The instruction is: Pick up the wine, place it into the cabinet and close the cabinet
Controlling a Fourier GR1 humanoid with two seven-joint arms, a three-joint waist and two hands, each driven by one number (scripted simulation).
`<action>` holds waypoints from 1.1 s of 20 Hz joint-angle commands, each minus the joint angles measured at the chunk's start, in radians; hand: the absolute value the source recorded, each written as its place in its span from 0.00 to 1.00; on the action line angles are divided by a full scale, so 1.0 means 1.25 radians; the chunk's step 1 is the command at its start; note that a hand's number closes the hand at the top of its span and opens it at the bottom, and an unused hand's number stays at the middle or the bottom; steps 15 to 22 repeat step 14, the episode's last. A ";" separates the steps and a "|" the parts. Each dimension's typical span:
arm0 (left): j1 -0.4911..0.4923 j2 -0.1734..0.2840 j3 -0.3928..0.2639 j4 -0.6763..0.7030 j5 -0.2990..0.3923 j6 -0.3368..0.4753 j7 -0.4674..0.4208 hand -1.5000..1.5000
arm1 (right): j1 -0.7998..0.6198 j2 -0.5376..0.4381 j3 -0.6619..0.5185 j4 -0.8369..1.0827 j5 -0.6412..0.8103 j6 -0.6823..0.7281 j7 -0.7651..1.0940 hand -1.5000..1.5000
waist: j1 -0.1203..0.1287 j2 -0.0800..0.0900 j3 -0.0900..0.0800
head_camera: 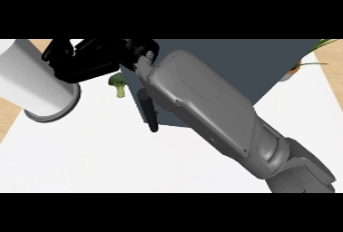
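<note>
Right robot hand (90,56) at upper left, by the grey cabinet (268,68) corner, above its black handle (149,111) and the broccoli (119,84) on the white bench (100,154). Cannot tell whether clenched, released or grasping, nor where the wine sits.

1. I see a white counter (100,158), plain, with tan wood showing at its far left and far right edges.
2. The cabinet (268,63) is dark slate blue; its handle (149,111) is black.
3. The container at left is white with a grey rim.
4. The right forearm (214,113) is mid grey, the right hand (140,47) black.
5. The broccoli (119,84) is green, with a paler stalk.
6. At far right, the plant (320,47) has green leaves and an orange pot.
</note>
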 commanded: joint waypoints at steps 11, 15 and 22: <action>-0.033 -0.003 -0.032 -0.060 0.035 0.002 0.044 0.00 | 0.062 -0.137 -0.062 0.125 0.003 0.007 -0.120 1.00 | -0.058 0.038 0.024; -0.046 -0.005 -0.059 -0.074 0.032 0.012 0.058 0.00 | 0.048 -0.126 -0.056 0.129 -0.006 0.000 -0.126 1.00 | -0.068 0.039 0.023; -0.046 -0.005 -0.059 -0.074 0.032 0.012 0.058 0.00 | 0.048 -0.126 -0.056 0.129 -0.006 0.000 -0.126 1.00 | -0.068 0.039 0.023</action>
